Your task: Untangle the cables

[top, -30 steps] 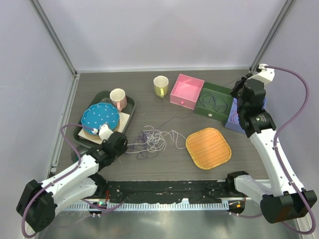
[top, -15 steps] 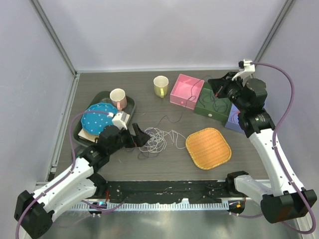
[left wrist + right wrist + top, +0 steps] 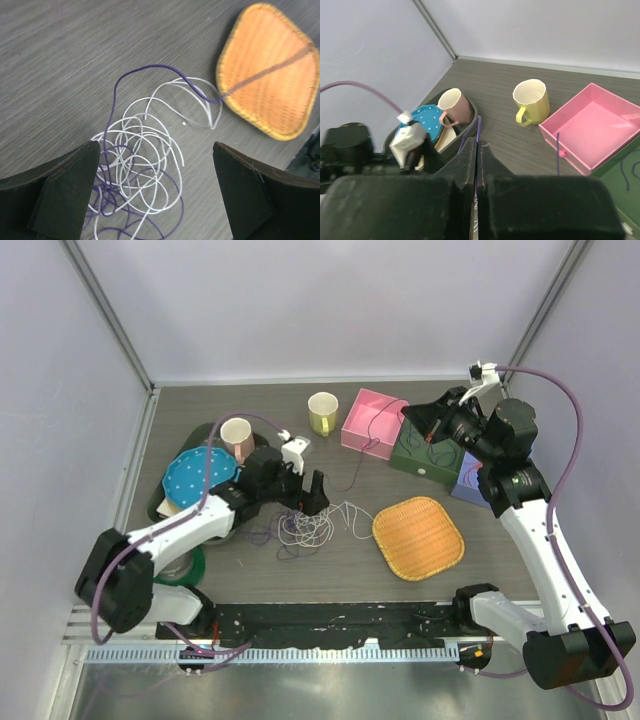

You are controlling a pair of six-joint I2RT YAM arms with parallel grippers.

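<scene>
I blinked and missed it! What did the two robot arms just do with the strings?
The left gripper reached forward from the near left to over the tangled cables, and its jaws opened wide. The right gripper, shut on a purple cable, swung left across the green box, lifting that cable. The yellow cup, pink box and woven tray stayed put.

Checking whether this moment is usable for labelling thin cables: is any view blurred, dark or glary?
Top external view: even, soft light, no glare on the table, cables thin but legible. Left wrist view: table and cables crisp, but a purple cable blurs across the basket. Right wrist view: its shut fingers fill the lower half, dark and defocused; the yellow mug behind is sharp.
</scene>
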